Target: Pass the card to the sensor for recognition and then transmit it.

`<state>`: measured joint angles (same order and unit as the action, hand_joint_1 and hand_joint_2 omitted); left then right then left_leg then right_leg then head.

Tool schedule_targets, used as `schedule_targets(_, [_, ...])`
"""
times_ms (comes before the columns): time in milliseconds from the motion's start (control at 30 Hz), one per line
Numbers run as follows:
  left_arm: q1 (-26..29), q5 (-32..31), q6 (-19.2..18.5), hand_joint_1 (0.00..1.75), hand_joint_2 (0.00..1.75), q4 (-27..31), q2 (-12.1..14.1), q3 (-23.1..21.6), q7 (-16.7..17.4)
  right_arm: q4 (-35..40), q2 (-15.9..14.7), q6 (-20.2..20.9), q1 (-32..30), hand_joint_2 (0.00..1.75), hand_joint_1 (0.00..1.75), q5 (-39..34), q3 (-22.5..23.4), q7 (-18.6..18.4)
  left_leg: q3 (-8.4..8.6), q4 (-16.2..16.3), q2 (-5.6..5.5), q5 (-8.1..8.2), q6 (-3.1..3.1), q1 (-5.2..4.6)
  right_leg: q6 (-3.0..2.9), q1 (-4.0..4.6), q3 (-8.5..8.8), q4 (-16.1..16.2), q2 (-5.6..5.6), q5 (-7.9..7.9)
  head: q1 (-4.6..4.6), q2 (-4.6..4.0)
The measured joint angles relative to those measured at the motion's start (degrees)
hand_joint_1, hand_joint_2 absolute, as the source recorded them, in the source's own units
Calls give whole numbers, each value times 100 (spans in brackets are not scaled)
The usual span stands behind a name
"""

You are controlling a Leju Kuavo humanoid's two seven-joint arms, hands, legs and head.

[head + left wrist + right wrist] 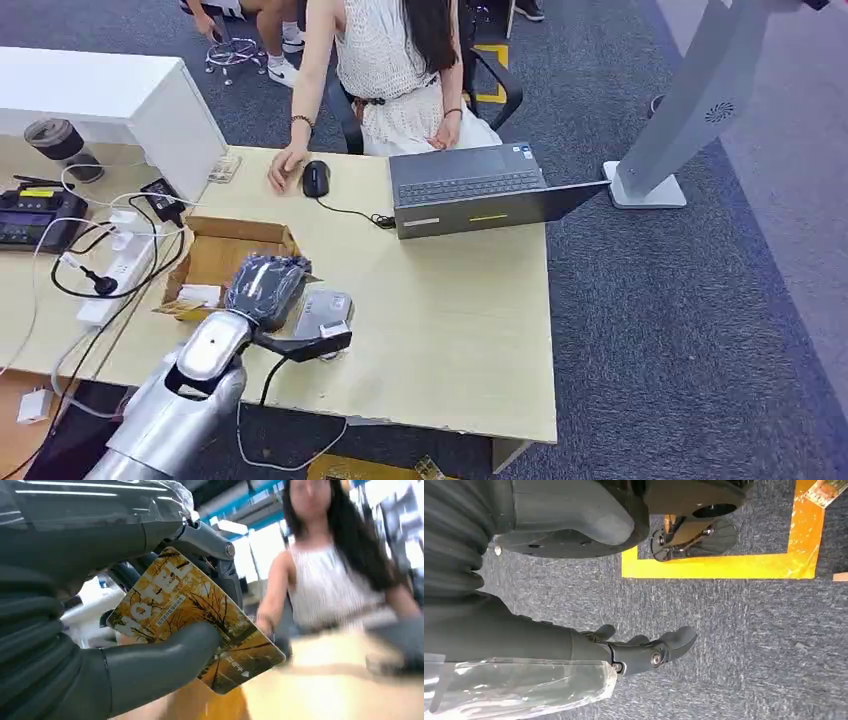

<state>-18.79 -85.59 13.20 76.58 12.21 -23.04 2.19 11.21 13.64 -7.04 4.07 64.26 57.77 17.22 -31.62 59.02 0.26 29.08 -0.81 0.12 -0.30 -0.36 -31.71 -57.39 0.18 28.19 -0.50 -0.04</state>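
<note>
The left hand [150,645] gripped a yellow card [200,625] printed "HOTEL" near the desk's [450,330] front edge; the right hand [644,652] hung empty, fingers apart.

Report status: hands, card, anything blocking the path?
Left hand pinches the card, above the grey sensor. Right hand hangs over carpet, holding nothing. Cardboard box beside the sensor; nothing blocking.

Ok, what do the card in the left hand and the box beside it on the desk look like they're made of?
The yellow printed hotel card, held by the left hand, looks like glossy plastic or laminate: stiff, flat, rounded corners, light sheen. I can't rule out coated paper. The open brown box looks like matte corrugated cardboard, judging by its dull tan walls and folded flaps.
</note>
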Motion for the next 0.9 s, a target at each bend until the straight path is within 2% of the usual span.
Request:
schedule_targets(100, [-313, -97, 237, 175, 175, 123, 40, 92, -26, 0, 0, 22, 1, 175, 0, 88, -2, 2, 1, 0, 0, -1, 0, 0, 0, 0, 1, -2, 0, -1, 0, 0])
schedule_targets(267, [-828, -296, 219, 175, 175, 96, 83, 197, -48, 0, 0, 83, 6, 175, 0, 99, -11, 2, 4, 1, -1, -4, -1, 1, -1, 0, 2, -2, -1, -2, -2, 0])
schedule_targets(467, [-1748, -403, 95, 175, 175, -536, 129, 223, 35, 0, 0, 98, 16, 175, 0, 175, -20, -4, 4, 1, 0, -6, 1, 0, -6, 0, 2, -5, -1, -7, 0, 0])
schedule_targets(667, [-2010, -370, 88, 175, 175, -939, 129, 223, 35, 0, 0, 98, 16, 175, 0, 173, -20, -4, 3, 1, 0, -5, 2, 0, -6, 0, 1, -5, 0, -6, 0, 0])
schedule_targets(700, [-2012, -361, 92, 0, 175, -968, 129, 221, 33, 0, 0, 98, 16, 175, 0, 173, -20, -4, 3, 1, 0, -5, 2, 0, -6, 0, 1, -5, 0, -6, 0, 0])
schedule_targets(900, [-2008, -221, -48, 0, 175, -1029, 114, 223, 22, 0, 0, 92, 16, 175, 0, 136, -20, -9, 2, 1, -1, -5, 1, 0, -6, 0, 1, -4, 0, -6, 0, 0])
